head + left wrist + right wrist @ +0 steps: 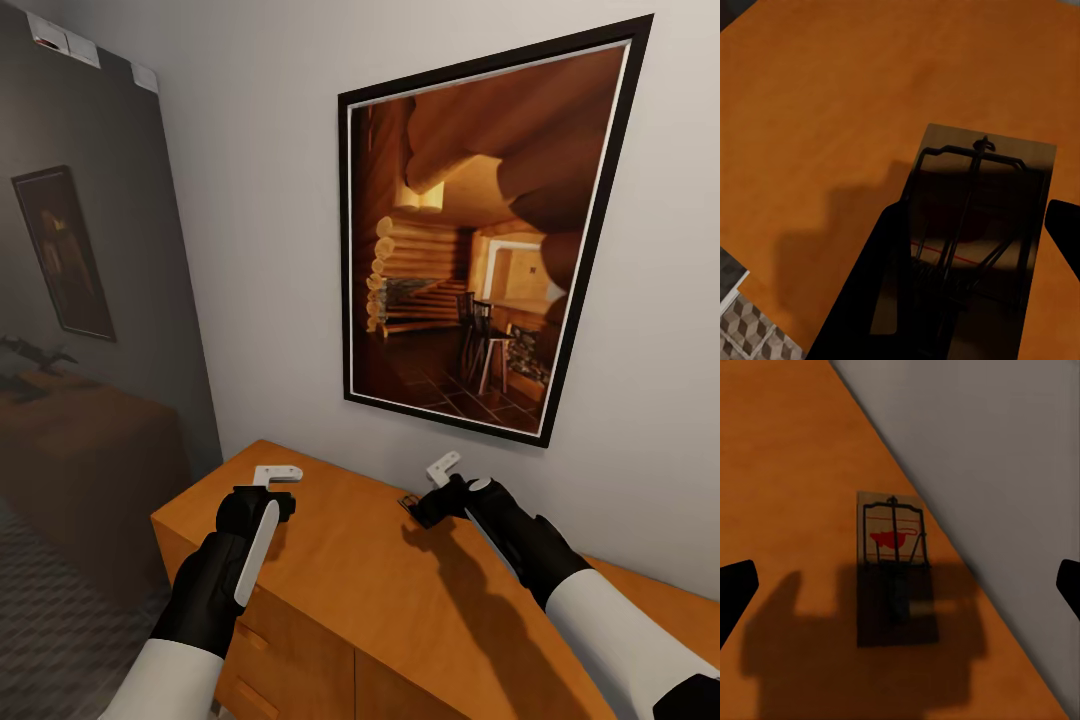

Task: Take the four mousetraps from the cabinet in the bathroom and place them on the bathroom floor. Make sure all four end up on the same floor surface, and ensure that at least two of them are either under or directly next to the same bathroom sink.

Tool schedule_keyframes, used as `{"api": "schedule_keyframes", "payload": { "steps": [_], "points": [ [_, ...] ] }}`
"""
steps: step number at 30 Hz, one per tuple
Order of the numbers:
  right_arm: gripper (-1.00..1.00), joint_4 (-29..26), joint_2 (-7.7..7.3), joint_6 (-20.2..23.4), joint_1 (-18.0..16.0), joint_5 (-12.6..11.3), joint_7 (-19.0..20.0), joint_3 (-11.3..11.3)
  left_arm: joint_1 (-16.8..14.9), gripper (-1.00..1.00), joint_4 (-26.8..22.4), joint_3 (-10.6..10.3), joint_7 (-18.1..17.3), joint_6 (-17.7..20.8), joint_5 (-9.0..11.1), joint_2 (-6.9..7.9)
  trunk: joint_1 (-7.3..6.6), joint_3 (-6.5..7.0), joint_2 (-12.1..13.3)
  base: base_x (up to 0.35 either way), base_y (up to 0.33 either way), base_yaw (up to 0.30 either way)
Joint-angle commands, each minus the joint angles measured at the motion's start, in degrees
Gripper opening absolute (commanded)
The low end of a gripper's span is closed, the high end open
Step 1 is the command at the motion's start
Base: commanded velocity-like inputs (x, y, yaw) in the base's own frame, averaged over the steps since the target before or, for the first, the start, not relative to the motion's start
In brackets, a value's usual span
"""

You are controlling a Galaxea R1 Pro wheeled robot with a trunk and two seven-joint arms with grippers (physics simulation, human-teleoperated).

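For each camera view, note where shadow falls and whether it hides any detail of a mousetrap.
Head view: the arms cast soft dark shadows across the cabinet top. Left wrist view: the mousetrap lies mostly in shadow, its wire parts hard to read. Right wrist view: shadow covers the near half of the other mousetrap; its red mark stays lit.

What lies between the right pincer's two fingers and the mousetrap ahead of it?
Nothing but bare cabinet top crossed by the pincer's shadow, seen in the right wrist view. The right pincer is open, and the mousetrap lies flat beside the wall.
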Motion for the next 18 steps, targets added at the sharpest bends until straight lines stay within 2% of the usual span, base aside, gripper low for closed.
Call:
{"api": "schedule_keyframes", "payload": {
  "steps": [1,14,18],
  "points": [
    [1.00,-0.09,-0.06,0.24,-0.06,0.18,0.13,0.13,-0.05,-1.00,-0.04,-0.05,0.51,0.18,0.50,0.00,0.01,-0.09,-0.07,0.000,0.000,0.000],
    [1.00,-0.07,-0.06,0.18,-0.06,0.37,0.04,0.18,-0.05,-1.00,-0.04,-0.06,0.56,0.18,0.50,0.00,0.01,-0.09,-0.07,0.000,0.001,0.000],
    [1.00,-0.07,-0.06,0.18,-0.06,0.36,0.06,0.19,-0.05,-1.00,-0.04,-0.05,0.62,0.18,0.50,0.00,0.01,-0.09,-0.07,0.081,0.084,0.000]
  ]
}}
